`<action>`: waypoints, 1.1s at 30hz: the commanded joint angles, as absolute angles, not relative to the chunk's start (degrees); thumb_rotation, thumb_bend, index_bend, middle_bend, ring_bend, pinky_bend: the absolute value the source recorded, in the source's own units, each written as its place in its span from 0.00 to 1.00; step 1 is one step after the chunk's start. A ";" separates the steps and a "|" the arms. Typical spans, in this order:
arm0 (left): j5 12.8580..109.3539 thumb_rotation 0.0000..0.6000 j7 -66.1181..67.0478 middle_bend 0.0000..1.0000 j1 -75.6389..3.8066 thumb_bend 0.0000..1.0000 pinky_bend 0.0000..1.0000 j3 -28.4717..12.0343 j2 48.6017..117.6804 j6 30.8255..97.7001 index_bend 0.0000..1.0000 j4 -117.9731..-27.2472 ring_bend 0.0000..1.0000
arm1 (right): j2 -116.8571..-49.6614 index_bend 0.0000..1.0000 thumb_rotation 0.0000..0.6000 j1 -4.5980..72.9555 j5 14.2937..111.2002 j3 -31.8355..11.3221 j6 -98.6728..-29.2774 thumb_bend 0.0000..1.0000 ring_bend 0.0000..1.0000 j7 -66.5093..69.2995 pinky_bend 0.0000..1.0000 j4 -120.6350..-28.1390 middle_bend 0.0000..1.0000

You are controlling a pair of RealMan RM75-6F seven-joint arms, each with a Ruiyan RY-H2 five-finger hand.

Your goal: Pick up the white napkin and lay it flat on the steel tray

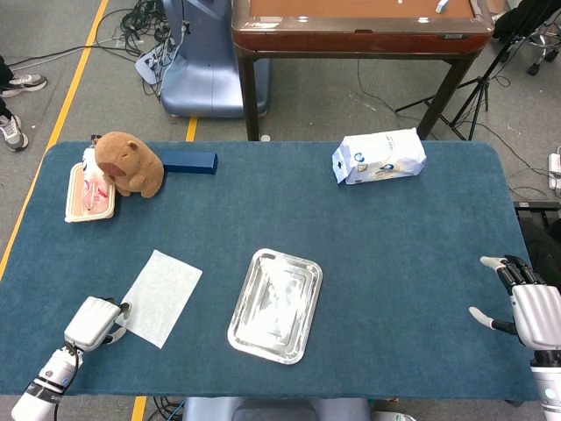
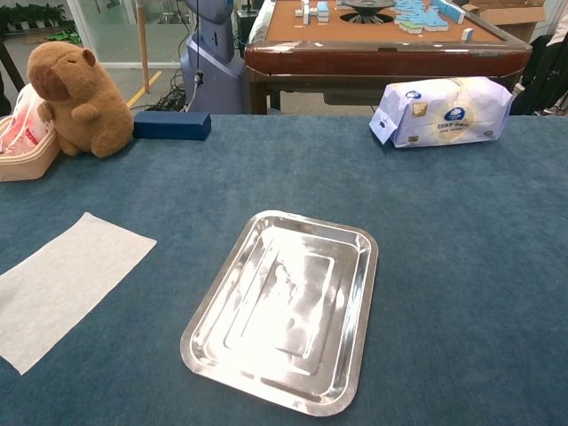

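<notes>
The white napkin [image 1: 161,296] [image 2: 67,284] lies flat on the blue cloth, left of the steel tray [image 1: 275,305] [image 2: 286,308]. The tray holds nothing. My left hand [image 1: 93,322] sits at the napkin's near-left corner with its fingers curled in, and a fingertip touches the napkin's edge. Whether it pinches the napkin does not show. My right hand [image 1: 524,303] hovers at the table's right edge, fingers spread, holding nothing. Neither hand appears in the chest view.
A brown plush capybara [image 1: 130,163] [image 2: 74,87] leans on a beige basket [image 1: 88,192] at the far left, beside a dark blue box [image 1: 188,161] [image 2: 172,124]. A tissue pack [image 1: 379,156] [image 2: 443,110] lies at the far right.
</notes>
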State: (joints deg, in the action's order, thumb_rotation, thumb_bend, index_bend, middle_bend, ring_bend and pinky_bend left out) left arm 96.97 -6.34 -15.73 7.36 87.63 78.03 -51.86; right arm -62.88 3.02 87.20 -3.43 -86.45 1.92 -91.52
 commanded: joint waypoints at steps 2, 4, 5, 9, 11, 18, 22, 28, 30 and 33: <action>96.97 1.00 -6.25 0.90 -15.77 0.23 0.73 7.38 87.55 77.97 0.59 -52.07 0.64 | -62.87 0.25 1.00 3.01 87.17 -3.44 -86.45 0.00 0.17 1.92 0.36 -91.53 0.29; 96.96 1.00 -6.38 0.90 -15.79 0.24 0.73 7.37 87.49 78.00 0.60 -52.22 0.64 | -62.87 0.25 1.00 3.02 87.13 -3.46 -86.43 0.00 0.17 1.90 0.36 -91.53 0.29; 96.97 1.00 -6.49 0.90 -15.80 0.25 0.73 7.35 87.45 78.05 0.59 -52.30 0.64 | -62.87 0.25 1.00 3.02 87.14 -3.45 -86.42 0.00 0.17 1.90 0.36 -91.53 0.29; 96.92 1.00 -6.59 0.90 -15.82 0.26 0.73 7.36 87.40 77.96 0.58 -52.39 0.64 | -62.87 0.25 1.00 3.03 87.12 -3.44 -86.38 0.00 0.17 1.87 0.36 -91.52 0.29; 96.86 1.00 -6.61 0.90 -15.81 0.26 0.73 7.37 87.38 77.86 0.58 -52.43 0.64 | -62.87 0.25 1.00 3.02 87.13 -3.44 -86.39 0.00 0.17 1.87 0.36 -91.53 0.29; 96.79 1.00 -7.15 0.90 -15.79 0.26 0.73 7.44 87.31 77.70 0.56 -52.55 0.64 | -62.88 0.25 1.00 3.02 87.11 -3.43 -86.36 0.00 0.17 1.86 0.36 -91.54 0.29; 96.87 1.00 -8.15 0.89 -15.85 0.27 0.72 7.57 87.10 77.65 0.55 -52.93 0.64 | -62.90 0.25 1.00 3.05 87.07 -3.42 -86.26 0.00 0.17 1.79 0.36 -91.52 0.29; 97.08 1.00 -9.40 0.89 -15.88 0.28 0.72 7.72 87.11 77.84 0.54 -52.90 0.64 | -62.90 0.25 1.00 3.05 87.10 -3.39 -86.26 0.00 0.17 1.80 0.36 -91.51 0.29; 97.14 1.00 -9.66 0.89 -15.90 0.28 0.72 7.74 87.13 77.91 0.54 -52.81 0.64 | -62.92 0.25 1.00 3.04 87.09 -3.39 -86.27 0.00 0.17 1.85 0.36 -91.50 0.29; 97.21 1.00 -9.92 0.89 -15.93 0.28 0.72 7.76 87.15 77.99 0.54 -52.80 0.64 | -62.93 0.25 1.00 3.05 87.09 -3.38 -86.23 0.00 0.17 1.84 0.36 -91.51 0.29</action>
